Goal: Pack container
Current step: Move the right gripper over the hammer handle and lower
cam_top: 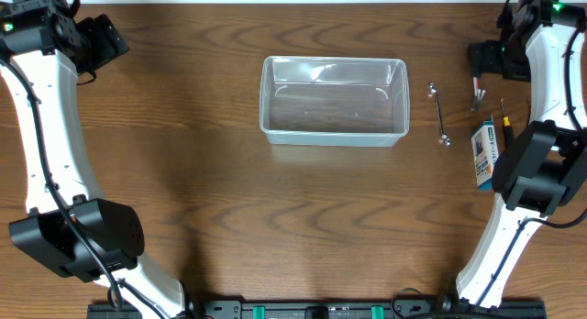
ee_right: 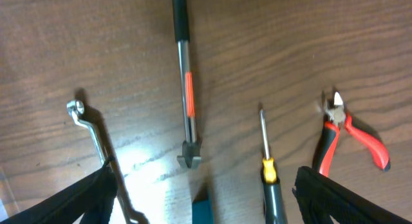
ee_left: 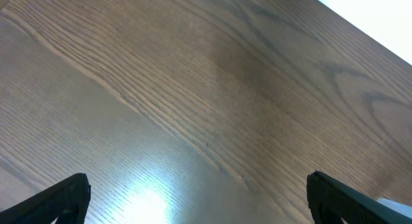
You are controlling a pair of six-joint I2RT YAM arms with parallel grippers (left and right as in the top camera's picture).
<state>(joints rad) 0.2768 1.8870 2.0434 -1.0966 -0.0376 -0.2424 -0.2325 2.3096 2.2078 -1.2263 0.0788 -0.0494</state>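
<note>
Container (cam_top: 335, 101) clear, upright, in the middle of the surface (cam_top: 229, 200). Right tool (ee_right: 206, 205) spread wide, gripping nothing, over wrench (ee_right: 95, 139), screwdriver (ee_right: 268, 169) and red-handled cutters (ee_right: 335, 118), well right of container. Black-handled rod (ee_right: 187, 89) between wrench and screwdriver, blue pack (ee_right: 201, 210) just below its tip. Left tool (ee_left: 199, 198) likewise spread, over wood grain.

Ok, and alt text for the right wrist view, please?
Four hand tools lie side by side on a wooden table: a bent wrench at left, a black-handled tool with an orange band, a yellow-handled screwdriver, and red-handled cutters at right. The right arm's fingers frame the bottom corners, spread apart and holding nothing.
</note>
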